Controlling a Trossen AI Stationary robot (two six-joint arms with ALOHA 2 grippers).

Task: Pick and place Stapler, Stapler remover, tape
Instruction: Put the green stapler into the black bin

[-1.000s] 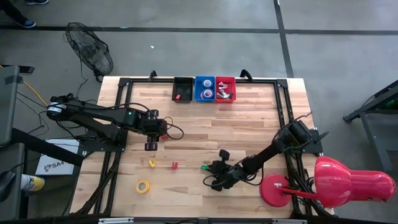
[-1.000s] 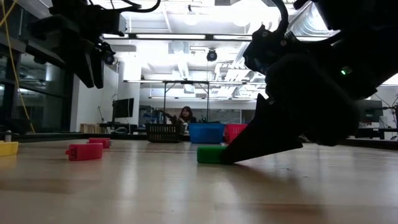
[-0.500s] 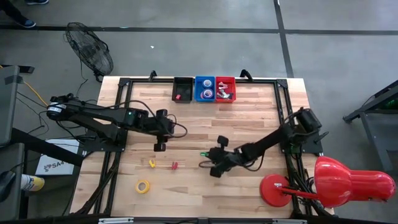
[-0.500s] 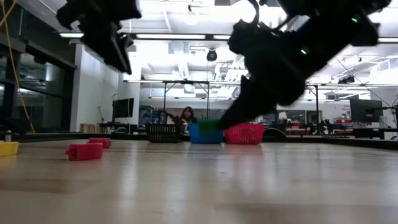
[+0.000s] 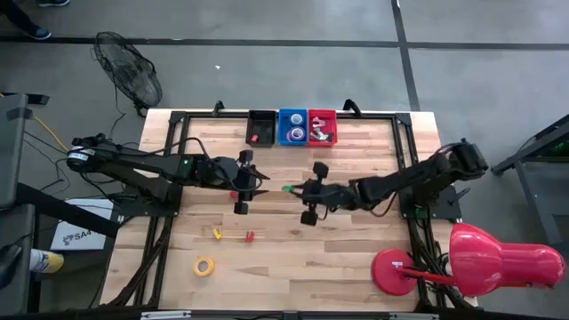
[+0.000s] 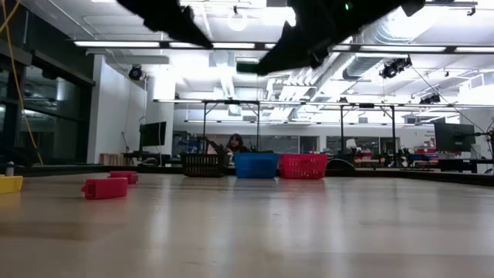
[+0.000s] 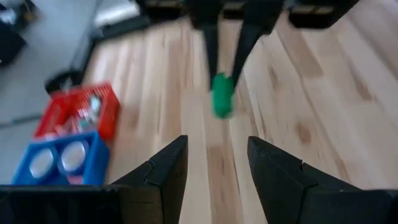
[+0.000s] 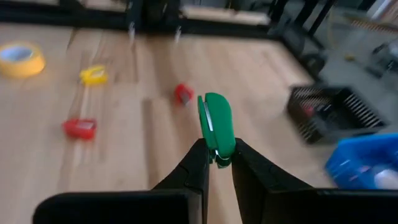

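In the high view, lower left of the frame, we see the yellow tape roll (image 5: pixel 204 265) lying on the wooden table (image 5: pixel 356 267), with a yellow piece (image 5: pixel 217 234) and a red piece (image 5: pixel 250 236) just above it. At centre, the right gripper (image 5: pixel 293 188) holds the green stapler (image 5: pixel 288 188) between nearly closed jaws, raised above the boards. Facing it, the left gripper (image 5: pixel 260 185) stands part open and holds nothing. At top centre sit the black bin (image 5: pixel 260 127), blue bin (image 5: pixel 293 126) and red bin (image 5: pixel 322 126).

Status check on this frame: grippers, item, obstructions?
Right gripper shut on green stapler remover, lifted mid-table. Left gripper open, empty, facing it. Bins beyond; nothing between.
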